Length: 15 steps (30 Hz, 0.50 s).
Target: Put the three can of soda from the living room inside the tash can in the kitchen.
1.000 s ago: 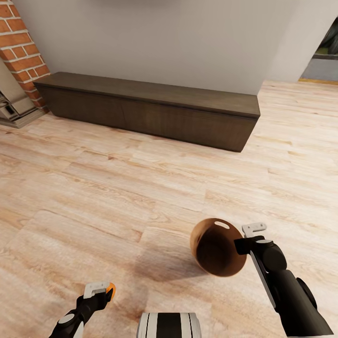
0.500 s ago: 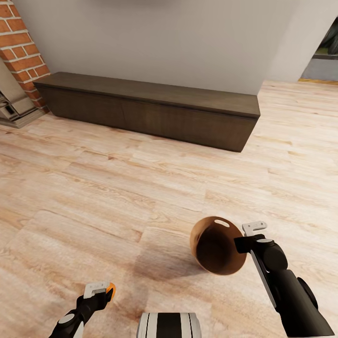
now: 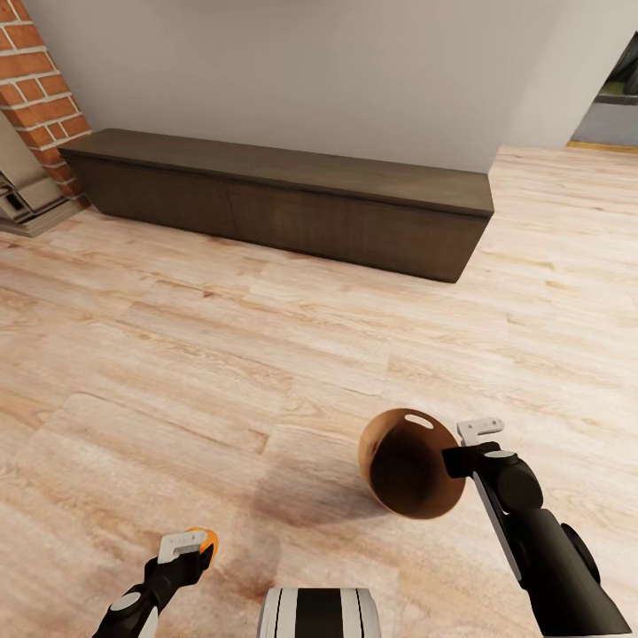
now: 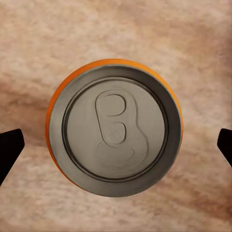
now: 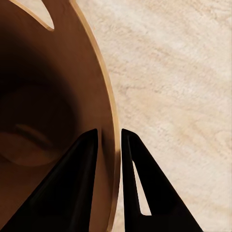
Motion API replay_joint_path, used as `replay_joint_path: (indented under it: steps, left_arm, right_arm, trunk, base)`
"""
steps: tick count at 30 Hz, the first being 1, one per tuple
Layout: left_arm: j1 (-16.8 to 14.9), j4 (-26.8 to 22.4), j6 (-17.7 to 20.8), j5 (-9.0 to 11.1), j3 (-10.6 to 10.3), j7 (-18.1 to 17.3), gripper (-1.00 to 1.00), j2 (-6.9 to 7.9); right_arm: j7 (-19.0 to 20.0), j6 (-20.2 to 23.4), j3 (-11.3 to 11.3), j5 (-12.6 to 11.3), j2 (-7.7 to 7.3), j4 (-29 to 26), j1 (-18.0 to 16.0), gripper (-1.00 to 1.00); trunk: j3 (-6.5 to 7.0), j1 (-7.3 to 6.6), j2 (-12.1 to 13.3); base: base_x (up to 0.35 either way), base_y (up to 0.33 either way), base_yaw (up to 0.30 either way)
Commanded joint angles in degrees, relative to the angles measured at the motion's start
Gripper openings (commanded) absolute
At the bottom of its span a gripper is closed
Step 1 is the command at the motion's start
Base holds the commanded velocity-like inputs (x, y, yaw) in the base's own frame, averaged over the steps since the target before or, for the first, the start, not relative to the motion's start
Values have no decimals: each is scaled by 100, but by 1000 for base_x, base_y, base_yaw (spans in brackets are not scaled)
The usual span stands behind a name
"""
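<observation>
An orange-red can of soda (image 3: 210,540) stands on the wood floor below my left gripper (image 3: 193,548), which is open. In the left wrist view I look down on the can's grey pull-tab top (image 4: 116,128), with dark fingertips (image 4: 9,147) at both sides. The tan-brown tash can (image 3: 408,465) is tilted, its dark inside and oval hand slot facing me. My right gripper (image 3: 456,456) is shut on its rim. In the right wrist view one finger (image 5: 72,183) is inside the tash can wall (image 5: 48,96) and the other outside. The other cans are out of view.
A long low dark wood bench (image 3: 283,195) stands against the pale wall ahead. A brick column (image 3: 40,80) and a grey hearth piece (image 3: 22,199) are at the far left. A doorway (image 3: 616,97) opens at the far right. Light plank floor lies between.
The whole view has shifted a little, so the camera moved. The right gripper keeps its hold, and both grippers keep their places in the picture.
</observation>
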Motion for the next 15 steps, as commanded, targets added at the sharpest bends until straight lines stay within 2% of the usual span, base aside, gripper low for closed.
replay_joint_path:
  steps: [1,15]
  left_arm:
    - [0,0,0,0,0,0,100,0]
    - [0,-4,0,-1,0,0,100,0]
  right_arm:
    - [26,-1,0,-45,0,0,-1,-100]
    - [26,-1,0,-45,3,2,-1,-100]
  trunk:
    - [0,0,0]
    - [0,0,0]
  base:
    - [0,0,0]
    - [0,0,0]
